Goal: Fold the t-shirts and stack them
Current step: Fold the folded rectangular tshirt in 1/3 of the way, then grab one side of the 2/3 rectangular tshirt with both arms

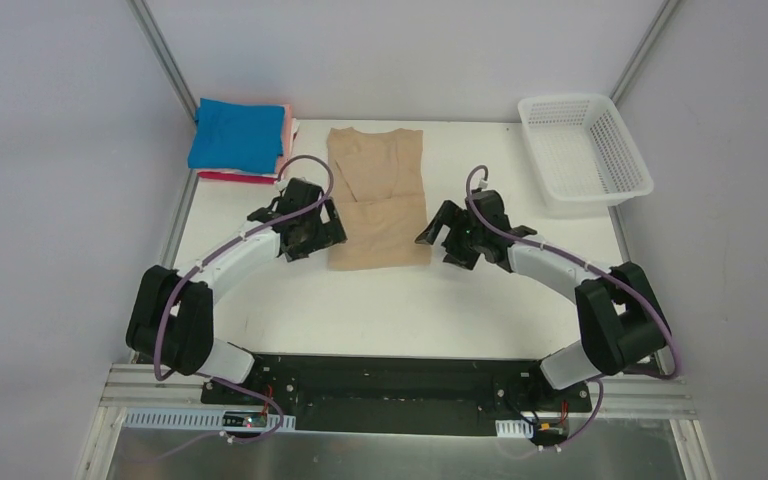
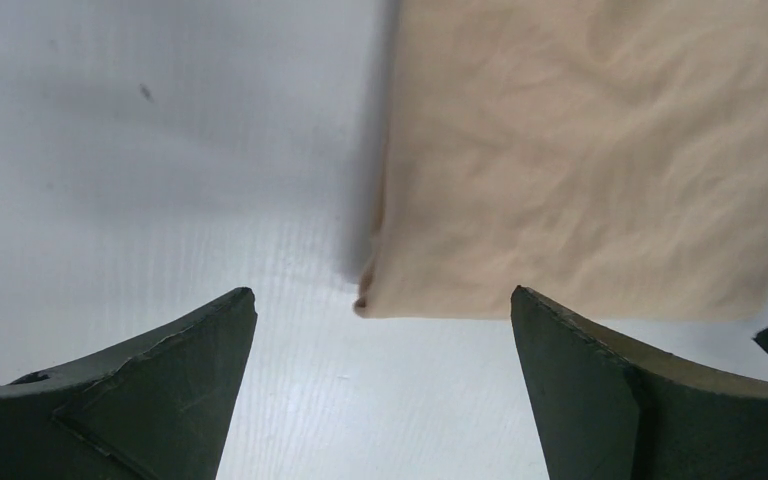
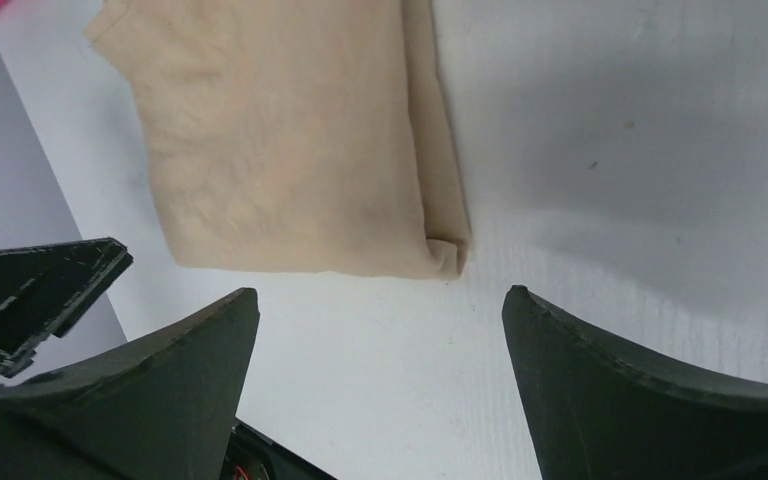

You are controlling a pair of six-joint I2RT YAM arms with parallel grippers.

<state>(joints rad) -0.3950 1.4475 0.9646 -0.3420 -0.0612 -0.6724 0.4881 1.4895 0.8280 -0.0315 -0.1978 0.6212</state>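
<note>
White bench [image 1: 260,320] fills a grey-walled booth. At its far left corner lies a stack [image 1: 238,135] of folded shirts, blue on top, with pink, white and red edges showing beneath. Next, the left tool [image 1: 307,232] hangs at the near left corner of the tan shirt [image 1: 376,195], spread wide and gripping nothing; in its wrist view that corner lies in the tool's gap. The tan shirt lies flat mid-bench as a narrow strip, its long axis running near to far, neckline at the far end and hem folded up across its middle. The right tool [image 1: 452,238] hangs by the near right corner, likewise wide apart and empty; the doubled cloth edge shows just ahead of it. A mesh basket [image 1: 585,150] sits at far right, apart from the shirt.
</note>
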